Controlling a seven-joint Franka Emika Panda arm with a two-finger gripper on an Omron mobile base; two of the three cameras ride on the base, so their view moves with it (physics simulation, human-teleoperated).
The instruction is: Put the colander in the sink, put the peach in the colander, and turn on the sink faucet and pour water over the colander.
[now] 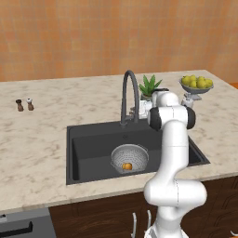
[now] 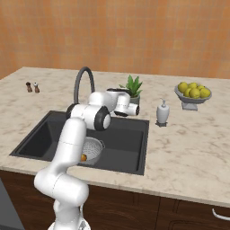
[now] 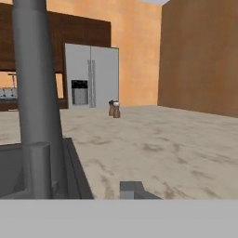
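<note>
Hand cam: faucet [image 3: 37, 93] dead close on my left.
I see its grey stem rising out of frame, a short stub [image 3: 39, 169] at its foot, sink [image 3: 11, 167] rim beside it. Marble counter [image 3: 153, 148] runs back to two shakers [image 3: 114, 109]. Steel fridge [image 3: 91, 76] and orange walls behind. One fingertip [image 3: 132, 189] at bottom edge.

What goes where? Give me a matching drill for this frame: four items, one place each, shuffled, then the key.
Items:
1. peach
2. colander
3. soap dispenser
4. salt and pepper shakers

Places:
A. counter, right of the sink
B. in the sink basin
C. counter, far left of the sink
D. inside the colander

Pairs: 1-D, 2-B, 3-A, 4-C
</note>
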